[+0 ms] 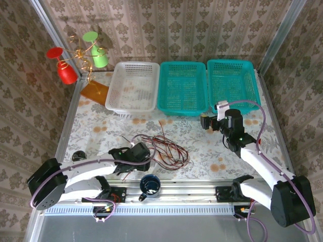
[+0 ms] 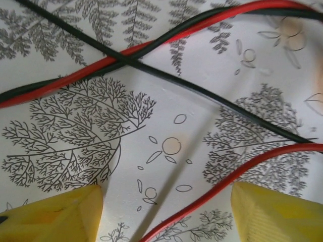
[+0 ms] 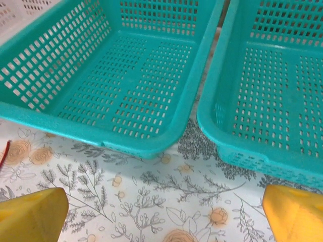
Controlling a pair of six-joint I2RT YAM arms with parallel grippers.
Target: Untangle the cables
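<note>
The cables [image 1: 164, 147], thin red and black wires, lie in a loose tangle on the flowered table in front of the arms. My left gripper [image 1: 141, 151] hangs low over the tangle's left edge. In the left wrist view it [image 2: 166, 219] is open, its yellow fingers [image 2: 55, 217] wide apart. A single red wire [image 2: 227, 179] runs on the cloth between them, touching neither. Farther out a black wire [image 2: 202, 93] crosses a paired red and black wire [image 2: 126, 55]. My right gripper [image 1: 209, 121] is open and holds nothing [image 3: 164, 217], near the teal baskets.
Three baskets line the back: a white basket [image 1: 132, 85] and two teal baskets [image 1: 182, 86] [image 1: 233, 80]. A gold spiral stand with a red cup [image 1: 64, 70] and a green cup [image 1: 97, 50] stands at the back left. A dark mug [image 1: 150, 185] sits at the near edge.
</note>
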